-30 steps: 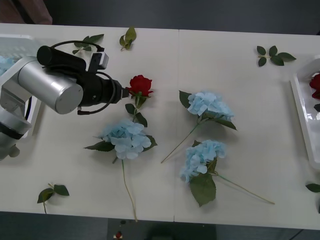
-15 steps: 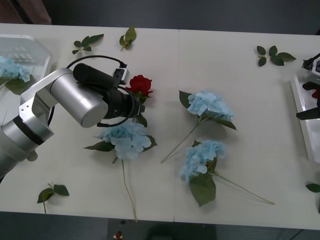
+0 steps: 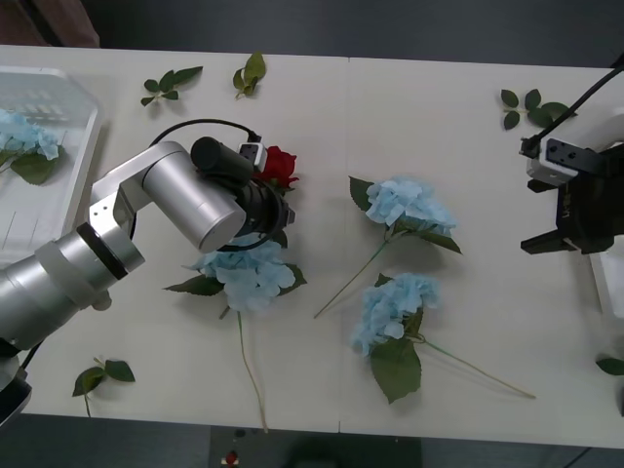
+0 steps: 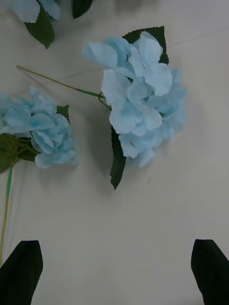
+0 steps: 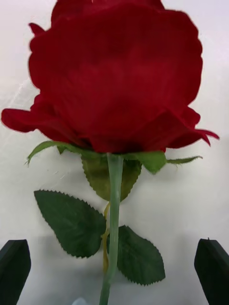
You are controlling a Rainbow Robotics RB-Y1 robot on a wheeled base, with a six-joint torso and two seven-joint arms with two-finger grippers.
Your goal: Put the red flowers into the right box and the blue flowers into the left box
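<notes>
1. Nearest me, a leaf sprig [image 3: 102,374] lies at the table's [image 3: 468,175] front edge, and three blue flowers [image 3: 246,271] lie mid-table with their stems trailing toward me.
2. My left gripper [image 5: 114,271] sits low over a red flower [image 5: 117,78], fingers spread wide at each side of the stem, which runs between them; neither finger touches it.
3. In the front view that rose [image 3: 277,166] peeks out just beyond my left wrist, right beside the nearest blue head.
4. My right gripper [image 3: 570,229] hangs over the table's right side, fingers wide apart and holding nothing, to the right of the blue heads [image 4: 138,100].
5. The right box [image 3: 606,292] shows as a sliver behind that arm; I cannot tell what it holds.
6. Far left, the left box [image 3: 60,166] holds one blue flower [image 3: 21,135].
</notes>
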